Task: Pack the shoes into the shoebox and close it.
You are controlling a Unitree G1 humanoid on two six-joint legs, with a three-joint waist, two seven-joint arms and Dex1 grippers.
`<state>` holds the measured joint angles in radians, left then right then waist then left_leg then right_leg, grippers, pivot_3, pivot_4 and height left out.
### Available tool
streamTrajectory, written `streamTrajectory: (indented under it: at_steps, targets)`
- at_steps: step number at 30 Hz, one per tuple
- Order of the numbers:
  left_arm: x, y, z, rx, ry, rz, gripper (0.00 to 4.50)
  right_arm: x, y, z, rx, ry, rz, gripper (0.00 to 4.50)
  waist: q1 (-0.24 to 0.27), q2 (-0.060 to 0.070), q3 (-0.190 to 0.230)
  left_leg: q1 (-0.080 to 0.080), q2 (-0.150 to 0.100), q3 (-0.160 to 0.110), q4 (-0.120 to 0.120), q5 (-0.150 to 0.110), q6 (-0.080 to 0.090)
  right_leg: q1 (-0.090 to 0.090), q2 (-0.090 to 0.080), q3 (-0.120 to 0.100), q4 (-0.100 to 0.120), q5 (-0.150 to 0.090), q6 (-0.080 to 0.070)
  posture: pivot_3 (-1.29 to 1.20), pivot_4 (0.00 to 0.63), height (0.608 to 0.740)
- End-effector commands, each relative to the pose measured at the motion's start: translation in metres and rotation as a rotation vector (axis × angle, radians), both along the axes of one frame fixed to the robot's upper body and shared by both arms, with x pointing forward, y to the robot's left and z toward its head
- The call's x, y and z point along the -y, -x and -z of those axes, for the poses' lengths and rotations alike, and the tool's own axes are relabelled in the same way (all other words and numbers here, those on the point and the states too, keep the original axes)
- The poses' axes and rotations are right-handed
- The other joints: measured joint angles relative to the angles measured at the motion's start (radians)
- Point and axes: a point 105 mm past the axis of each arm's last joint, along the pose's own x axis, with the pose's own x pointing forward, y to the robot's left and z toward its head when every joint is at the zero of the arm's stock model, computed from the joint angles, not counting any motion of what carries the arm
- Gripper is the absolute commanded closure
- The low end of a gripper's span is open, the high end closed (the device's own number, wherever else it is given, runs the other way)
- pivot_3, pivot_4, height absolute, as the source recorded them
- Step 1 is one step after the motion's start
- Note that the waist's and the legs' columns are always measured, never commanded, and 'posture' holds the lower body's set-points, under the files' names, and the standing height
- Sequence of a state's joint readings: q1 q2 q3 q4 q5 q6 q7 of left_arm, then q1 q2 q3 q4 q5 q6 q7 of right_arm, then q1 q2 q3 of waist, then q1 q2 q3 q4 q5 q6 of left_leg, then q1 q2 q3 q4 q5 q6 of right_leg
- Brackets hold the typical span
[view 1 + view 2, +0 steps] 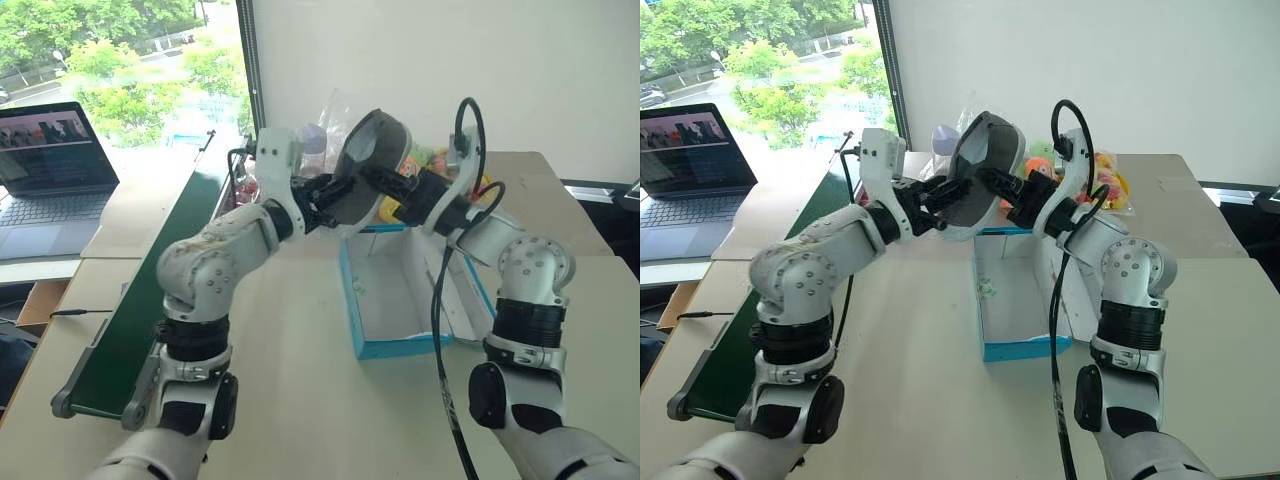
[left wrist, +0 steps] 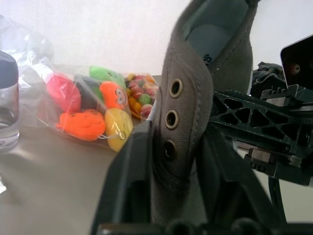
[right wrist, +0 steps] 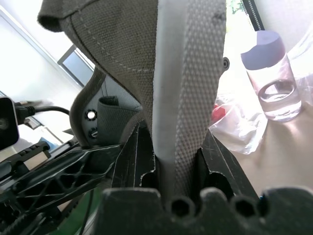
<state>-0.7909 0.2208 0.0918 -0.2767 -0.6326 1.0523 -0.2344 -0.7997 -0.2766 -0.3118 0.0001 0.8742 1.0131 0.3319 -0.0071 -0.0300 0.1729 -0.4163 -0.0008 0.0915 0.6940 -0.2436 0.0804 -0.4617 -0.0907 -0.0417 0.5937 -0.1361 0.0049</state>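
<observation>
- Shoe (image 1: 372, 160): grey, held in the air between the two tools, above the far end of the box, opening turned toward the camera
- Left tool (image 1: 335, 203): fingers closed on the shoe's eyelet edge; the left wrist view shows the fabric pinched between them
- Right tool (image 1: 385, 182): fingers closed on the shoe's heel strip, clamped on both sides in the right wrist view
- Box (image 1: 372, 348): blue, open, pale inside, lying on the table (image 1: 300, 400) below the tools; its near edge faces the robot
- Bag of toys (image 2: 98, 115) and bottle (image 3: 271, 83): just beyond the box's far edge
- Open table lies near and left of the box; a green belt (image 1: 140, 310) lines the table's left edge
</observation>
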Motion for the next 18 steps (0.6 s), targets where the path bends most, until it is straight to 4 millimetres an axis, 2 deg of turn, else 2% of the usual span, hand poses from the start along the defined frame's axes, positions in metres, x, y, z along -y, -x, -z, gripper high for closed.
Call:
streamTrajectory:
  at_steps: [1,2,6,8,10,16,18]
  targets:
    - [-0.008,0.017,-0.020,0.121,-0.132,0.121,2.19,0.012,0.003,-0.022,0.100,0.035,0.040,4.15,-0.004,0.000,0.000,0.000,0.000,0.000,0.000,0.000,0.000,0.000,0.000,0.000,0.000,0.000,0.000,0.00,0.150,0.740]
    - [-0.012,0.018,-0.018,0.130,-0.179,0.135,2.19,0.014,0.003,-0.022,0.102,0.059,0.046,4.16,-0.004,0.000,0.000,0.000,0.000,0.000,0.000,0.000,0.000,0.000,0.000,0.000,0.000,0.000,0.000,0.00,0.150,0.740]
    - [-0.033,0.027,-0.002,0.145,-0.406,0.185,2.19,0.029,0.006,-0.010,0.105,0.355,0.079,4.16,-0.004,0.001,0.000,0.000,0.000,0.000,-0.001,0.000,0.000,-0.001,-0.001,0.000,0.000,-0.002,0.002,0.00,0.150,0.740]
    - [-0.040,0.035,0.010,0.140,-0.515,0.238,2.19,0.039,0.010,0.001,0.094,0.546,0.084,4.16,-0.005,0.001,0.001,0.000,0.000,0.001,-0.001,-0.001,0.000,-0.001,-0.001,0.001,-0.001,-0.003,0.004,0.00,0.150,0.740]
    - [-0.040,0.043,0.020,0.140,-0.583,0.291,2.19,0.047,0.013,0.007,0.062,0.666,0.074,4.17,-0.004,0.001,0.001,0.000,-0.001,0.002,-0.002,-0.001,0.000,-0.002,-0.001,0.001,-0.001,-0.004,0.003,0.00,0.150,0.740]
    - [-0.028,0.053,0.029,0.155,-0.585,0.375,2.19,0.051,0.011,0.000,-0.001,0.677,0.096,4.17,-0.002,0.001,0.001,-0.003,0.000,0.002,-0.001,0.000,0.000,-0.005,-0.002,0.002,0.000,-0.007,0.003,0.00,0.150,0.740]
    - [-0.027,0.055,0.033,0.156,-0.590,0.389,2.19,0.048,0.011,0.008,-0.055,0.682,0.078,4.17,-0.004,0.001,0.001,-0.004,0.000,0.002,0.000,0.000,0.000,-0.005,-0.001,0.002,0.000,-0.006,0.005,0.00,0.150,0.740]
